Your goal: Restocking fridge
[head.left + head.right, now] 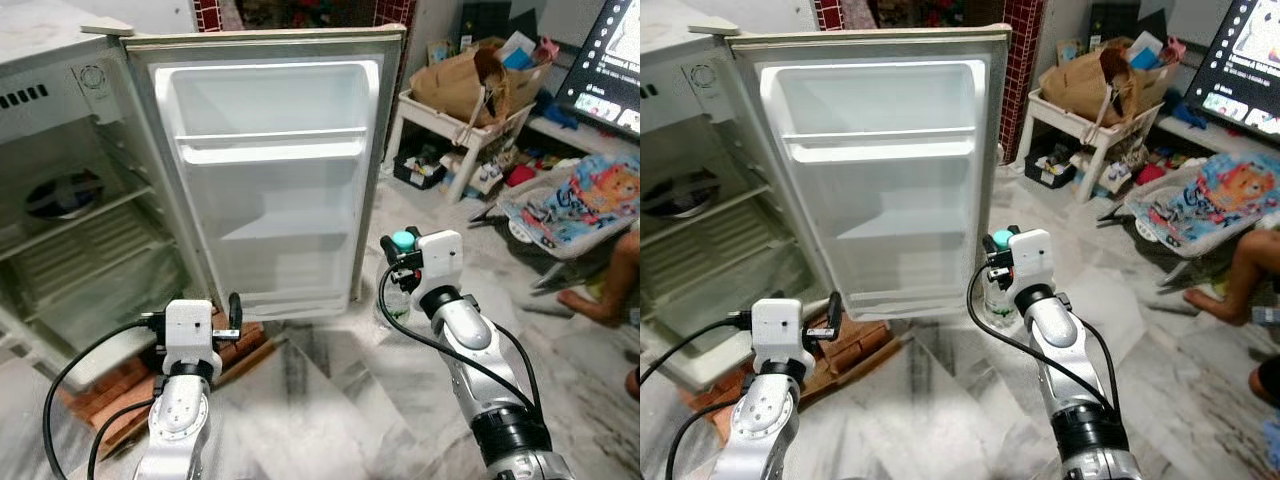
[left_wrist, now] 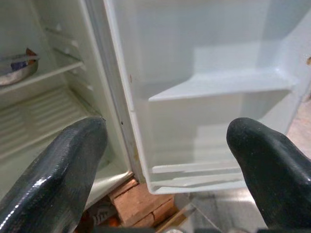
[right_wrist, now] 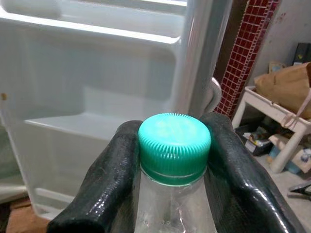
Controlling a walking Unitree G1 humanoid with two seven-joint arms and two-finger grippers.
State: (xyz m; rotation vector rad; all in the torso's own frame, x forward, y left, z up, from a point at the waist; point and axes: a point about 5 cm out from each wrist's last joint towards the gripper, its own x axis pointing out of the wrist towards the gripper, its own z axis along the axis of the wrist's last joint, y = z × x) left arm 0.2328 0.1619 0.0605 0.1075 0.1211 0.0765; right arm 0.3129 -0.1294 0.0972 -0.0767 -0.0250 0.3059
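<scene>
A small white fridge stands open on my left, its door swung wide toward me with bare door shelves. My right gripper is shut on a clear plastic bottle with a teal cap, holding it by the neck just off the door's free edge, above the floor. The fingers clamp just below the cap. My left gripper is open and holds nothing, low in front of the door's bottom corner; its fingers frame the lower door shelf.
A metal bowl sits on a wire shelf inside the fridge. Bricks prop up the fridge base. A white rack with a brown paper bag, a patterned cushion and a person's bare foot lie to the right. Marble floor lies ahead.
</scene>
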